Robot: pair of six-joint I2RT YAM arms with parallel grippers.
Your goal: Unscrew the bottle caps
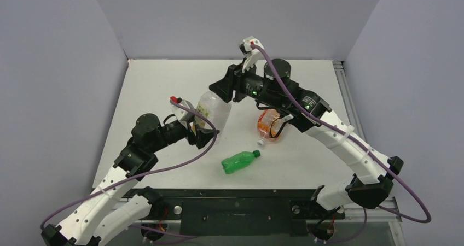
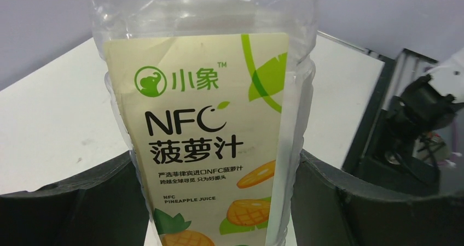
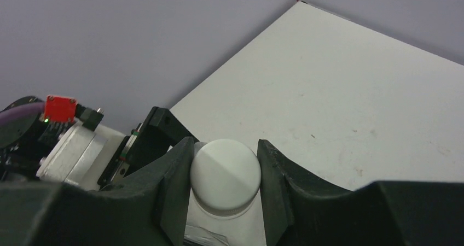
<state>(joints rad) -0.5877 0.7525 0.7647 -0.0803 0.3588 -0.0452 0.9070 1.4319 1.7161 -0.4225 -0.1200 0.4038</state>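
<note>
The clear bottle (image 1: 214,110) with a pineapple-juice label is held off the table, tilted. My left gripper (image 1: 203,128) is shut on its body; in the left wrist view the label (image 2: 210,136) fills the gap between both fingers (image 2: 361,202). My right gripper (image 1: 218,91) is shut on that bottle's white cap (image 3: 225,174), one pad pressing each side. The orange bottle (image 1: 271,123) lies on the table under the right arm, with its white cap (image 1: 261,142) pointing toward me. The green bottle (image 1: 239,162) lies near the front, its green cap (image 1: 257,153) at the right end.
Purple walls close in the white table (image 1: 164,82) on three sides. A black rail (image 1: 235,202) runs along the near edge between the arm bases. The right arm's purple cable (image 1: 355,142) loops over the table's right side.
</note>
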